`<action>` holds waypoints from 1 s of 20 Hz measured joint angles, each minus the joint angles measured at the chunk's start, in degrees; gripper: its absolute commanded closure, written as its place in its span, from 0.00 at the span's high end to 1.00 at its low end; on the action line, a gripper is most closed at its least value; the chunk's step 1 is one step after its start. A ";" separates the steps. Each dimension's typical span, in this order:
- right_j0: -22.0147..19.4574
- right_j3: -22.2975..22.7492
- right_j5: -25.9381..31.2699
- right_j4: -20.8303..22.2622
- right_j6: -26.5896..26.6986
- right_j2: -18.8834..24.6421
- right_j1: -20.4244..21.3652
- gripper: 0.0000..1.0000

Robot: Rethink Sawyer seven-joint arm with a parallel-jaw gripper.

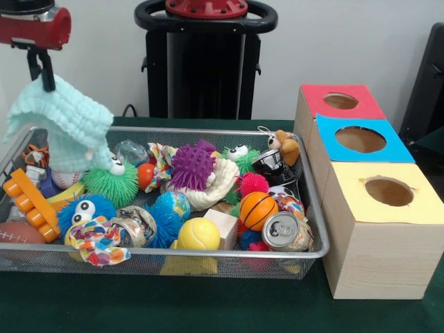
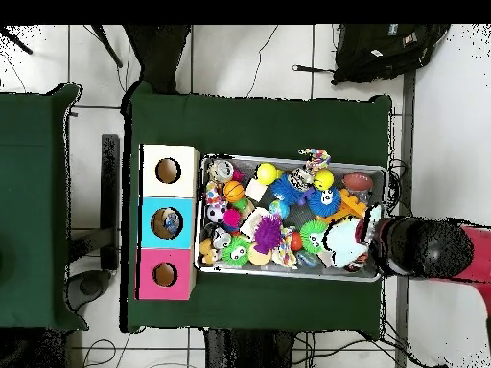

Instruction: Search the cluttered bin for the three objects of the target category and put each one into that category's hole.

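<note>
A mint-green cloth [image 1: 61, 125] is held aloft by the gripper [image 1: 46, 78], whose black fingers are clamped on the cloth's top edge; the fabric hangs in folds over the left end of the wire mesh bin [image 1: 316, 239] in the front view. In the overhead view the same cloth [image 2: 345, 241] is seen beside the red and black arm [image 2: 432, 249], over the bin's right end.

The bin is set on a green table [image 1: 208, 305] and is crowded with toys. A yellow tennis ball [image 1: 199, 234] lies against the bin's near edge, with a pale wooden block [image 1: 225, 226] touching it. A small basketball [image 1: 257, 209] is placed just beyond, and a crushed drink can [image 1: 284, 232] rests in the near right corner. A purple spiky ball [image 1: 192, 166] sits near the middle, a green googly-eyed puffer toy [image 1: 111, 182] under the hanging cloth, and a blue one [image 1: 84, 211] toward the near left. An orange plastic piece [image 1: 31, 205] lies along the left edge.

Beside the bin's right edge three wooden boxes stand in a row, each with a round hole: a yellow-topped box [image 1: 388, 194] nearest, a blue-topped box [image 1: 361, 140] in the middle, and a red-topped box [image 1: 340, 101] farthest.
</note>
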State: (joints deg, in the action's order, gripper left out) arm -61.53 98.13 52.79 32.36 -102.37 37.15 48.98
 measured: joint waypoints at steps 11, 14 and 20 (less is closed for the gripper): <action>0.67 -6.29 0.71 0.70 3.04 0.64 -2.27 1.00; 0.78 -6.38 0.71 0.70 3.04 0.64 -2.30 1.00; 0.81 -6.38 0.72 0.70 3.04 0.64 -2.26 1.00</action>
State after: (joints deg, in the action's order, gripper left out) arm -60.72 91.75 53.52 33.07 -99.32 37.80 46.72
